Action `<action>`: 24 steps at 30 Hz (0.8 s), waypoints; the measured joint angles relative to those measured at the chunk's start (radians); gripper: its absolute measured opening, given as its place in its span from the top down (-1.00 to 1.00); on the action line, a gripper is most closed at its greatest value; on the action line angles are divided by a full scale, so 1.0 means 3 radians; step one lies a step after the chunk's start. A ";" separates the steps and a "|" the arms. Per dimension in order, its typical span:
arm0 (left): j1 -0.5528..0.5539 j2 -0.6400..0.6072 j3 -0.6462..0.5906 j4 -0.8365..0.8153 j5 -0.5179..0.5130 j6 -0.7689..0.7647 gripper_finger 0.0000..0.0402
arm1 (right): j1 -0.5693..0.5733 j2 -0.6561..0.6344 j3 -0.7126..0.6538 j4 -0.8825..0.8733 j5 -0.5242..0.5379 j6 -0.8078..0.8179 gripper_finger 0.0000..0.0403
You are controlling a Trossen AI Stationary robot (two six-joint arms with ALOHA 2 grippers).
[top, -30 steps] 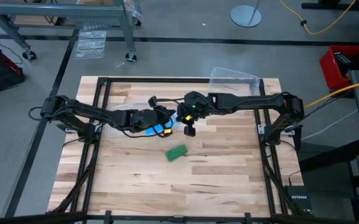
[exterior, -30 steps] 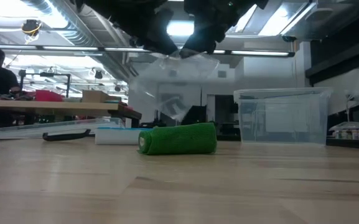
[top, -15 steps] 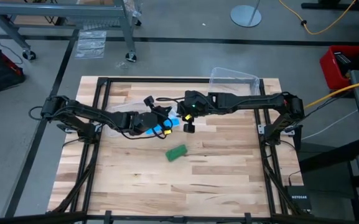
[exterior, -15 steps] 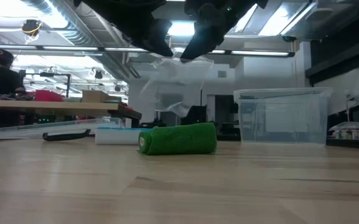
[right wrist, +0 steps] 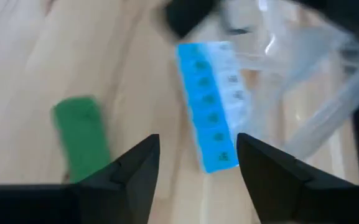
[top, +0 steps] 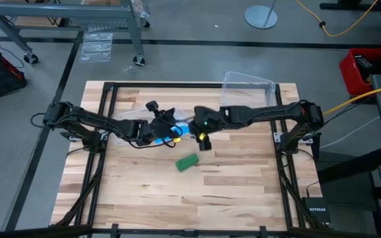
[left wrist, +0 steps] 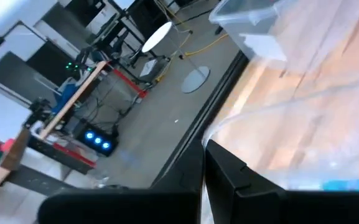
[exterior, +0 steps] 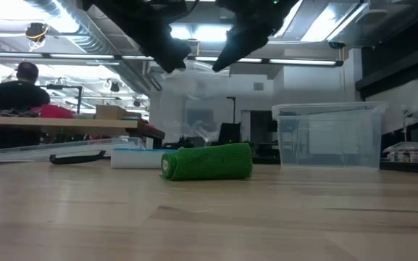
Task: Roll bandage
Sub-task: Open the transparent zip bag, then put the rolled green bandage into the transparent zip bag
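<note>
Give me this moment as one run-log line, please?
bandage: rolled, lying free on table | left tool: shut on clear bag | right tool: open, empty, raised

left hand [top: 157, 119] shut, right hand [right wrist: 198, 168] spread

A light wooden butcher-block table [top: 177, 198] carries a few items. A rolled green bandage [top: 187, 162] lies on its side near the table's middle. Just beyond the bandage lies a blue and white pill organizer [right wrist: 211, 127], and farther off, toward the table's far edge, stands a clear plastic box [exterior: 329, 135].
</note>
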 joint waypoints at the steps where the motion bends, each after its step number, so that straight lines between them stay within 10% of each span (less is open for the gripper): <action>1: 0.0000 0.0000 0.0000 -0.0046 -0.0021 -0.0010 1.00 | 0.0058 0.0000 0.0000 -0.0075 -0.0009 -0.0061 -0.10; 24: -0.0095 0.0000 0.0000 -0.0247 -0.0021 -0.0339 1.00 | 0.0624 0.0614 -0.0015 -0.0435 0.0517 -0.0146 -0.14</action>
